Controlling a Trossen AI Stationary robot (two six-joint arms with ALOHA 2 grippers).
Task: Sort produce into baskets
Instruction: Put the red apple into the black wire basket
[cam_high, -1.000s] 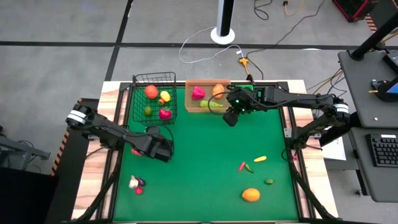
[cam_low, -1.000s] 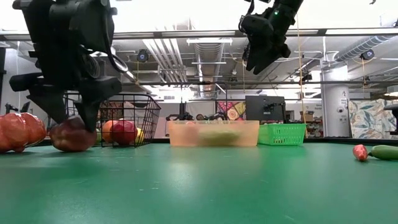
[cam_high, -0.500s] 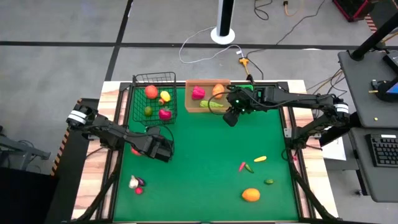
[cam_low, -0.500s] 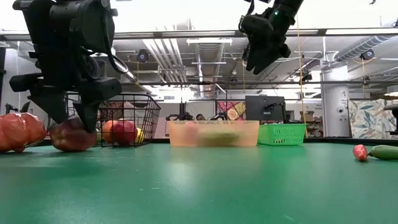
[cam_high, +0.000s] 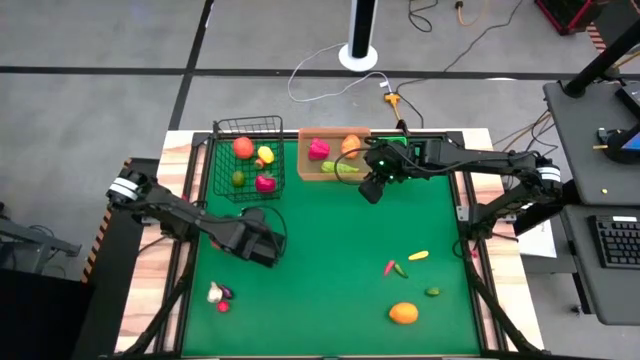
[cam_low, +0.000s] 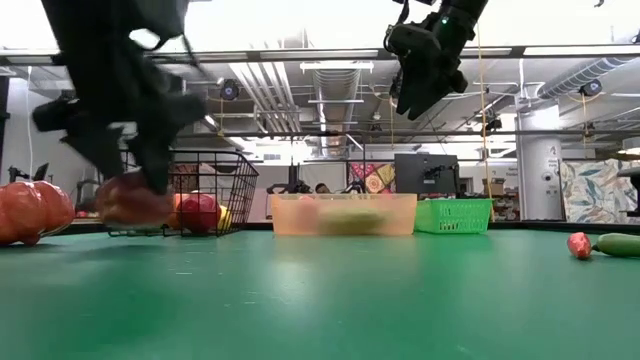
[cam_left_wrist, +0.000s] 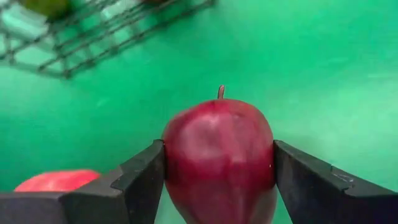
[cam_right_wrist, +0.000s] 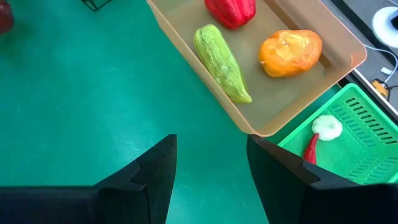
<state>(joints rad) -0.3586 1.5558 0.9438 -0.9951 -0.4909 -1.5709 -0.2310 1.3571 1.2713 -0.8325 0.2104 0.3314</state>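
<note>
Gripping a dark red apple (cam_left_wrist: 219, 163) between its two fingers, the left gripper (cam_left_wrist: 219, 177) hangs low over the green mat on the left side of the table, and from where I stand the move ahead turns on one thing: the black wire basket (cam_high: 247, 158) lies beyond the gripper, toward the table's far edge, near but not touching it. In the left wrist view the pads press the apple's two flanks, and its short stem (cam_left_wrist: 220, 91) points away from the wrist, toward the basket's mesh (cam_left_wrist: 93, 37), so the fruit's stem-to-base axis runs along the fingers, not across them. In the low view the apple (cam_low: 132, 203) looks to be just clear of the mat, though I cannot be sure. Another red piece (cam_left_wrist: 55, 181) lies on the mat beside the gripper. The right gripper (cam_high: 371, 189) waits high by the tan tray (cam_right_wrist: 348, 45), its fingers partly parted and holding nothing. The left arm is plainly the nearer one to the basket, so I judge the carry is its job.
</note>
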